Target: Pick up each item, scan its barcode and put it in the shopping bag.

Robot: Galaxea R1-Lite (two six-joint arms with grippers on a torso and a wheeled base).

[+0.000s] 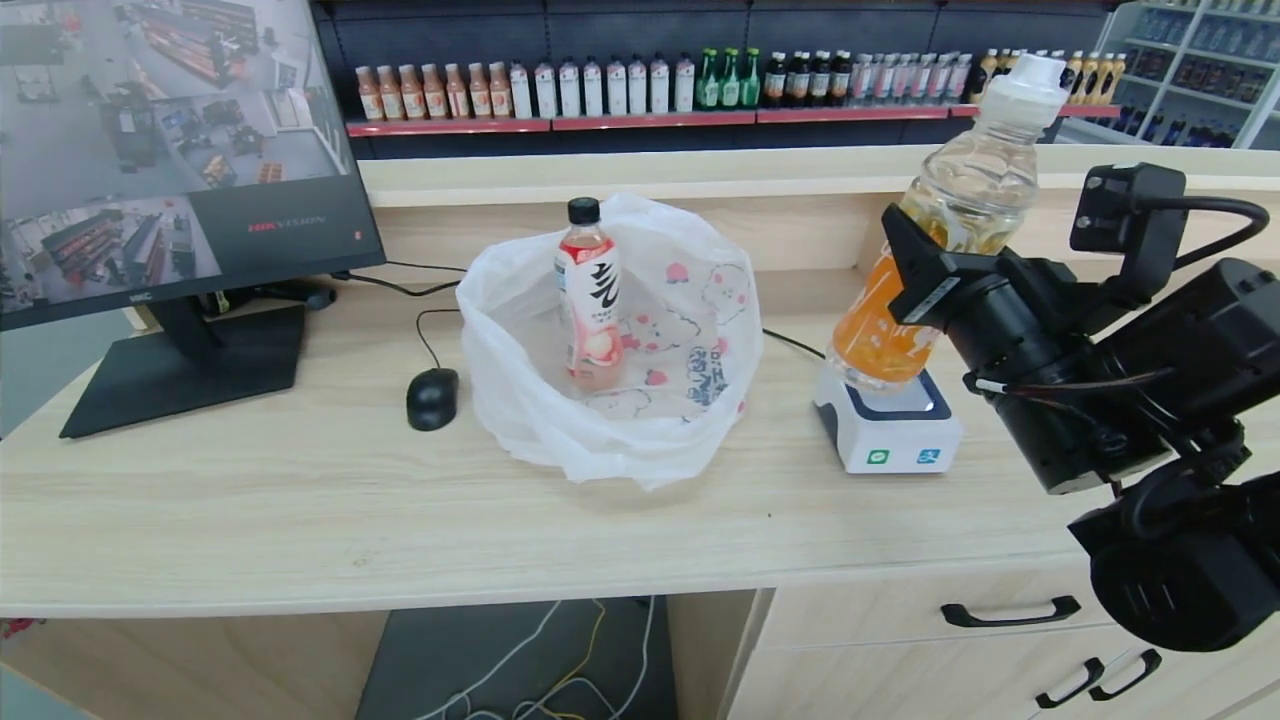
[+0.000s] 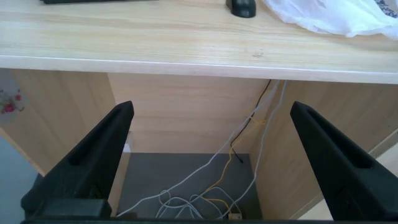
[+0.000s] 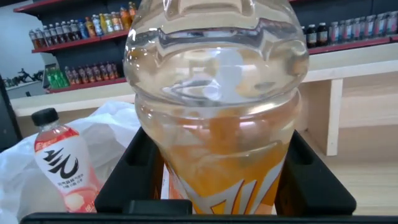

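Just in front of the counter's (image 2: 186, 37) front edge: left gripper (image 2: 211, 109), fingers spread wide, nothing between them. Next, right gripper (image 1: 915, 275): closed on the lower half of an orange drink bottle (image 1: 965, 190), which is tilted with its white cap up and its base right over the scanner (image 1: 885, 430); whether they touch cannot be told. On the counter, left to right: monitor (image 1: 150, 150); black mouse (image 1: 432, 398); white plastic shopping bag (image 1: 520, 400), mouth open, a pink bottle (image 1: 590, 300) upright inside; the white scanner, just right of the bag. Behind: shelf (image 1: 650, 118) lined with bottles.
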